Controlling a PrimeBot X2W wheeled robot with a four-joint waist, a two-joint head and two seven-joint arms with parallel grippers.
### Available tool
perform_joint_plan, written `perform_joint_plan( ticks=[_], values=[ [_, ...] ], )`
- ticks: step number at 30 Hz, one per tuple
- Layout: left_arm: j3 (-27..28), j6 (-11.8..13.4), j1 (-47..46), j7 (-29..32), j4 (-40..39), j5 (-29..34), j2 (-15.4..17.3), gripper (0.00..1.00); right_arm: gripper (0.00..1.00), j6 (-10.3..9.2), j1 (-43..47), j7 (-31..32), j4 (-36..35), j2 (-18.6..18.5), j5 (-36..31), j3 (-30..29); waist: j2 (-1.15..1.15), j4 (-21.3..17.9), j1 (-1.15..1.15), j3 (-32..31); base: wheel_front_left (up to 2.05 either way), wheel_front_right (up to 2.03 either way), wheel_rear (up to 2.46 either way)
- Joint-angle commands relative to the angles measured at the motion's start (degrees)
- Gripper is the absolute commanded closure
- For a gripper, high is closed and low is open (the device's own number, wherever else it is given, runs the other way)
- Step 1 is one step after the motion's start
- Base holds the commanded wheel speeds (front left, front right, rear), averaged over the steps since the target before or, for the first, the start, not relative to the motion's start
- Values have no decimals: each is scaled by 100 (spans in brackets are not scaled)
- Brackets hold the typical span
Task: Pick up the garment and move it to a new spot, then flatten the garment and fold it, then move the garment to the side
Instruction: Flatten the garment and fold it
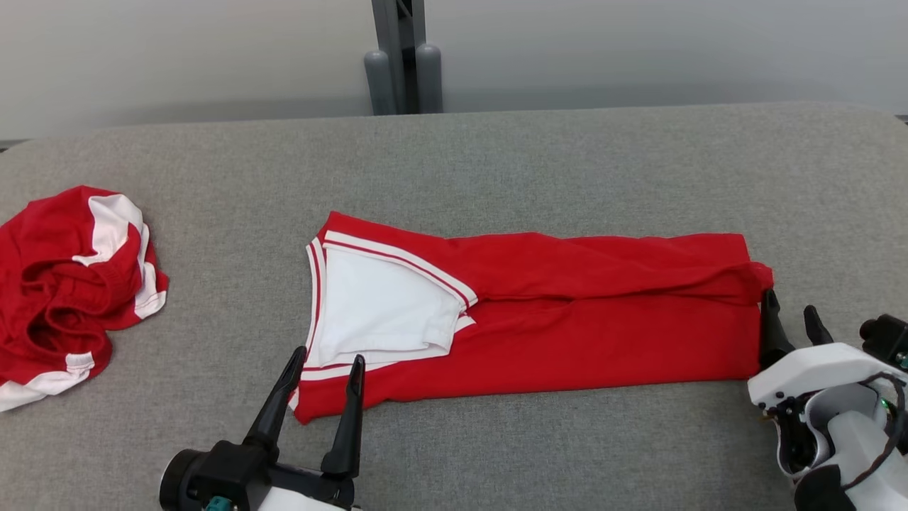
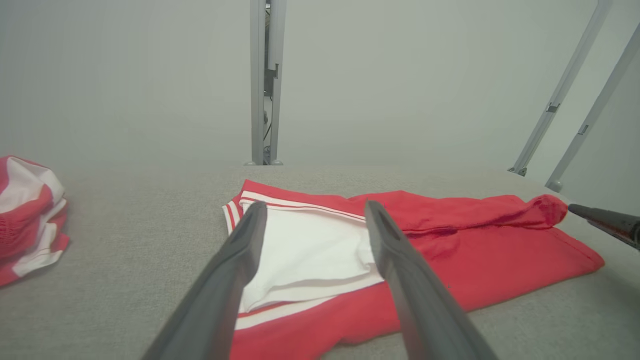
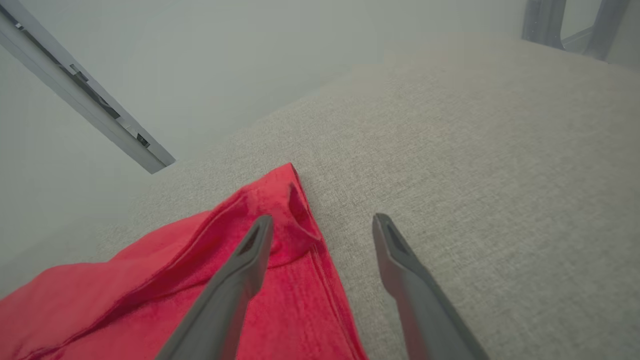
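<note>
Head view: garment (image 1: 567, 312) lies centred on surface (image 1: 496, 163), a strip from 9 to 3 o'clock. Left hand (image 1: 328, 355) at 7, right hand (image 1: 791, 301) at 4, both wide open, empty. Pinch all layers at each end before folding.

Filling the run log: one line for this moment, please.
garment: folded strip, flat on table | left gripper: open at white end | right gripper: open at opposite end | second garment: crumpled, left

The table (image 1: 567, 156) lies open behind the folded garment (image 1: 603, 319); a crumpled heap (image 1: 64, 284) occupies its left end.
</note>
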Motion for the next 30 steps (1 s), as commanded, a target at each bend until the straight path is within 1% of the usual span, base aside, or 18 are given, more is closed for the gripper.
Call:
perform_joint_plan(
  ticks=[1, 6, 7, 10, 11, 12, 13, 14, 17, 20, 23, 24, 25, 26, 27, 28, 30],
  values=[
    [-19, -44, -128, 1, 20, 27, 21, 0, 0, 1, -204, -25, 222, -65, 112, -29, 0, 95, 0, 186, 0, 0, 0],
    [-86, -54, -261, 1, 48, 29, 21, 0, 0, 1, -694, 34, 882, -177, 222, 23, 0, 163, 0, 424, 0, 0, 0],
    [-94, -57, -289, 1, 50, 33, 21, 0, 0, 1, -830, 133, 1135, -169, 269, 61, 0, 162, 0, 483, 0, 0, 0],
    [-81, -63, -346, 1, 58, 34, 21, 0, 0, 1, -939, 360, 1431, -109, 334, 214, 0, 154, 0, 539, 0, 0, 0],
    [-69, -74, -362, 1, 63, 32, 22, 0, 9, 1, -948, 430, 1500, -83, 357, 263, 0, 149, 0, 549, 0, 0, 0],
    [-56, -84, -373, 1, 64, 30, 20, 0, 40, 1, -952, 479, 1548, -48, 399, 317, 0, 143, 0, 556, 0, 0, 0],
    [-43, -91, -374, 1, 65, 27, 20, 0, 66, 1, -952, 501, 1565, -14, 431, 381, 0, 136, 0, 559, 0, 0, 0],
    [-34, -86, -373, 1, 65, 24, 21, 0, 100, 1, -937, 510, 1566, 9, 460, 433, 0, 128, 0, 558, 0, 0, 0],
    [-29, -97, -379, 1, 72, 26, 21, 0, 100, 0, -861, 402, 1463, -9, 573, 593, 0, 106, 0, 543, 0, 0, 0],
    [-54, -99, -379, 1, 76, 22, 20, 0, 100, -1, -809, 226, 1300, -157, 693, 698, 0, 86, 0, 512, 0, 0, 0],
    [-56, -112, -345, 1, 79, 44, 21, 0, 100, -1, -775, 100, 1089, -418, 814, 784, 0, 63, 0, 478, 0, 0, 0],
    [-56, -112, -345, 1, 79, 44, 21, 0, 100, -1, -775, 100, 1089, -418, 814, 784, 0, 63, 0, 478, 0, 0, 0],
    [-35, -125, -313, 1, 84, 73, 21, 0, 100, -1, -750, 52, 976, -592, 889, 849, 0, 42, 0, 454, 0, 0, 0],
    [-35, -125, -313, 1, 84, 73, 21, 0, 100, -1, -750, 52, 976, -592, 889, 849, 0, 42, 0, 454, 0, 0, 0],
    [4, -142, -291, 1, 86, 96, 21, 0, 100, -1, -742, 30, 874, -787, 935, 920, 0, 19, 0, 437, 0, 0, 0],
    [4, -142, -291, 1, 86, 96, 21, 0, 100, -1, -742, 30, 874, -787, 935, 920, 0, 19, 0, 437, 0, 0, 0],
    [32, -159, -287, 1, 76, 141, 21, 0, 100, -1, -753, 8, 790, -1033, 949, 979, 0, -2, 0, 427, 0, 0, 0]
  ],
)
